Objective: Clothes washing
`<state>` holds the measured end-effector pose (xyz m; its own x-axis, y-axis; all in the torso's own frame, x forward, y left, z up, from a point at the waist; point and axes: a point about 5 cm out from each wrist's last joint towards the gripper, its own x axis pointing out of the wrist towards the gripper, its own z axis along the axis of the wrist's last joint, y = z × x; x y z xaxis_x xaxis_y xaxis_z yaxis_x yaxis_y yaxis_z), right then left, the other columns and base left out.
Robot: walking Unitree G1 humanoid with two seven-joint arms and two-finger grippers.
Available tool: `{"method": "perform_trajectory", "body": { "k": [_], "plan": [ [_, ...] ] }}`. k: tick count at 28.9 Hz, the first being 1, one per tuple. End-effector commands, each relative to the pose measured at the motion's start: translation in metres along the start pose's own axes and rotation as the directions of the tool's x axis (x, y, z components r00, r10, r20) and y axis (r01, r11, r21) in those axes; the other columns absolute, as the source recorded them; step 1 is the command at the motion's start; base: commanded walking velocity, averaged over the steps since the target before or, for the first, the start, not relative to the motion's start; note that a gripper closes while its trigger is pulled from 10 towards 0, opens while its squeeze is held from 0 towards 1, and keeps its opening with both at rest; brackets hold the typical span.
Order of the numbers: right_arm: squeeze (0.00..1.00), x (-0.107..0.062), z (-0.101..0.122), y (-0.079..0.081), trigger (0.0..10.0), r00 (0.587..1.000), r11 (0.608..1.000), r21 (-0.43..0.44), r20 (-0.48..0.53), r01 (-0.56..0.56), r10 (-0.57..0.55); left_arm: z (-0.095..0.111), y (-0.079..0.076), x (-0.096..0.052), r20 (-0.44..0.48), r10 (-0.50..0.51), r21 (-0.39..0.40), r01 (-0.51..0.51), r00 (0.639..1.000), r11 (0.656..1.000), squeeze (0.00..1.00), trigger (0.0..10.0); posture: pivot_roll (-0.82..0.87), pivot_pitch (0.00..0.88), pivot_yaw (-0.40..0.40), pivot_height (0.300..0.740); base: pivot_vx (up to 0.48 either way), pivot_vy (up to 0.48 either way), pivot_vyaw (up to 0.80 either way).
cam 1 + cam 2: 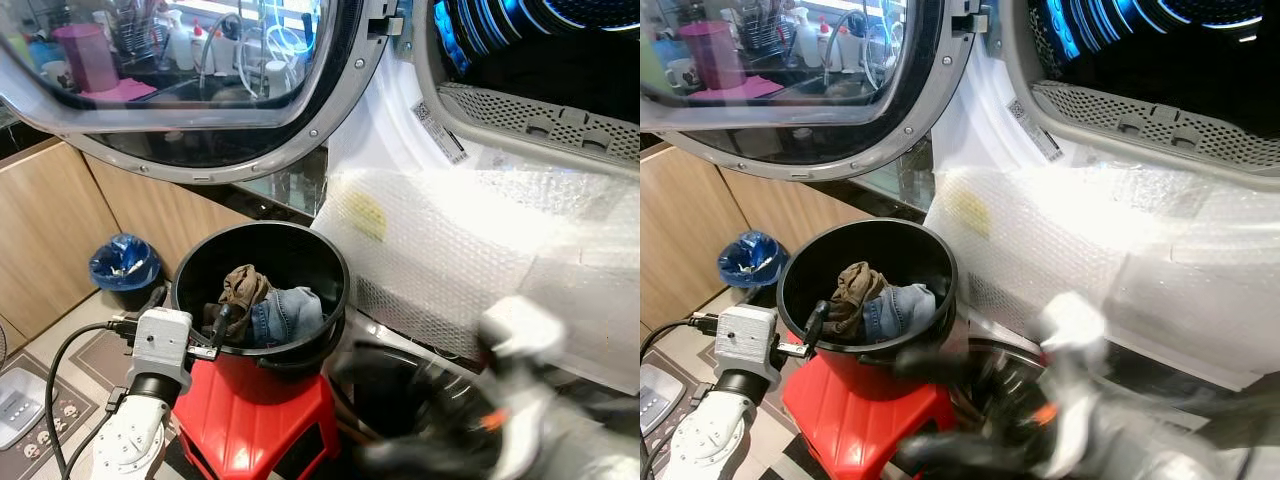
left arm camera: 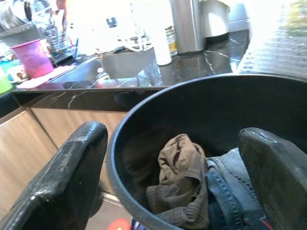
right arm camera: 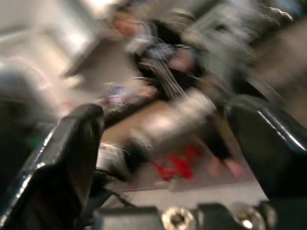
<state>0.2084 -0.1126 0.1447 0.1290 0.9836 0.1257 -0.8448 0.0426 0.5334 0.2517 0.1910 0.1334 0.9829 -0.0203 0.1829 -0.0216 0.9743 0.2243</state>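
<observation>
I see two clothes low in the black bucket (image 1: 262, 262) – a brown crumpled cloth (image 1: 243, 287) and blue jeans (image 1: 288, 312) beside it, touching. The bucket sits on a red stool (image 1: 258, 420), just below the open washing machine door (image 1: 190, 90).

The drum (image 1: 1160, 60) is open and dark inside, and I cannot see any clothes in it from here. So the clothes in the bucket could be waiting to go in, or they could be ones that came out – I cannot tell which.

My left pincer (image 1: 222, 322) is at the bucket's near rim with its fingers spread wide, one finger (image 2: 72, 167) outside the rim and the other above the jeans. It holds nothing. My right pincer (image 3: 163, 139) is open too, and its arm (image 1: 520, 400) is a blur low on the right.

Room to move is tight. The bucket wall is right by my left fingers, the round door hangs over the bucket, and the bubble wrap (image 1: 450, 250) on the machine front is close on the right. The way up from the bucket to the drum looks open.
</observation>
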Motion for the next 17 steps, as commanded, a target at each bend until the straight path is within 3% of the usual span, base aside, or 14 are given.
{"method": "perform_trajectory", "body": {
  "k": [1, 3, 4, 5, 7, 8, 9, 12, 14, 15, 16, 17],
  "plan": [
    [0.00, -0.015, -0.021, -0.043, 10.0, 0.951, 0.950, 0.045, 0.022, 0.308, -0.309, 0.002, 0.004, -0.003, 0.006, 0.012, 0.006, -0.012, 1.000, 1.000, 0.00, 10.0, 0.07, 0.139, 0.003, 0.740, 0.000, 0.000, 0.00],
    [0.00, -0.029, -0.036, -0.071, 10.0, 0.868, 0.866, 0.137, 0.067, 0.481, -0.493, 0.005, 0.006, -0.003, 0.013, 0.019, 0.010, -0.020, 1.000, 1.000, 0.00, 10.0, 0.08, 0.143, -0.001, 0.740, 0.000, 0.000, 0.00],
    [0.00, -0.041, -0.038, -0.087, 10.0, 0.780, 0.787, 0.229, 0.142, 0.573, -0.610, 0.009, 0.008, -0.003, 0.028, 0.021, 0.015, -0.022, 0.999, 1.000, 0.00, 10.0, 0.08, 0.143, -0.001, 0.740, 0.000, 0.000, 0.00],
    [0.00, -0.049, -0.038, -0.096, 10.0, 0.715, 0.732, 0.298, 0.184, 0.613, -0.674, 0.013, 0.009, -0.003, 0.038, 0.022, 0.019, -0.022, 0.999, 1.000, 0.00, 10.0, 0.08, 0.143, -0.001, 0.740, 0.000, 0.000, 0.00],
    [0.00, -0.072, -0.044, -0.115, 10.0, 0.507, 0.556, 0.419, 0.232, 0.718, -0.830, 0.024, 0.012, -0.001, 0.071, 0.021, 0.027, -0.023, 0.997, 0.999, 0.00, 10.0, 0.09, 0.145, -0.001, 0.740, 0.000, 0.000, 0.00],
    [0.00, -0.081, -0.049, -0.120, 10.0, 0.430, 0.483, 0.451, 0.223, 0.751, -0.875, 0.028, 0.013, 0.000, 0.083, 0.019, 0.030, -0.021, 0.996, 0.999, 0.00, 10.0, 0.09, 0.139, -0.001, 0.740, 0.000, 0.000, 0.00],
    [0.00, -0.092, -0.058, -0.125, 10.0, 0.329, 0.373, 0.469, 0.177, 0.801, -0.928, 0.032, 0.014, 0.000, 0.093, 0.014, 0.033, -0.018, 0.996, 0.999, 0.00, 10.0, 0.09, 0.139, -0.001, 0.740, 0.000, 0.000, 0.00],
    [0.00, -0.116, -0.088, -0.128, 10.0, 0.097, 0.097, 0.425, 0.021, 0.900, -0.995, 0.038, 0.016, 0.003, 0.100, -0.002, 0.035, -0.001, 0.995, 0.999, 0.00, 10.0, 0.10, 0.134, 0.000, 0.740, 0.000, 0.000, 0.00],
    [0.00, -0.124, -0.121, -0.125, 10.0, -0.009, -0.052, 0.378, -0.113, 0.924, -0.993, 0.037, 0.020, 0.010, 0.060, -0.023, 0.044, 0.020, 0.998, 0.999, 0.00, 10.0, 0.11, 0.130, -0.003, 0.740, 0.000, 0.000, 0.00],
    [0.00, -0.125, -0.129, -0.123, 10.0, -0.026, -0.076, 0.352, -0.143, 0.933, -0.989, 0.035, 0.021, 0.013, 0.026, -0.039, 0.049, 0.038, 0.999, 0.998, 0.00, 10.0, 0.12, 0.130, -0.006, 0.740, 0.000, 0.000, 0.00],
    [0.00, -0.124, -0.145, -0.119, 10.0, -0.055, -0.117, 0.302, -0.204, 0.946, -0.977, 0.019, 0.024, 0.016, -0.124, -0.087, 0.045, 0.093, 0.988, 0.995, 0.00, 10.0, 0.12, 0.127, -0.005, 0.740, 0.000, 0.000, 0.00],
    [0.00, -0.124, -0.149, -0.117, 10.0, -0.064, -0.129, 0.286, -0.225, 0.949, -0.972, 0.011, 0.024, 0.016, -0.190, -0.107, 0.025, 0.114, 0.976, 0.993, 0.00, 10.0, 0.12, 0.127, -0.005, 0.740, 0.000, 0.000, 0.00]
  ]
}}
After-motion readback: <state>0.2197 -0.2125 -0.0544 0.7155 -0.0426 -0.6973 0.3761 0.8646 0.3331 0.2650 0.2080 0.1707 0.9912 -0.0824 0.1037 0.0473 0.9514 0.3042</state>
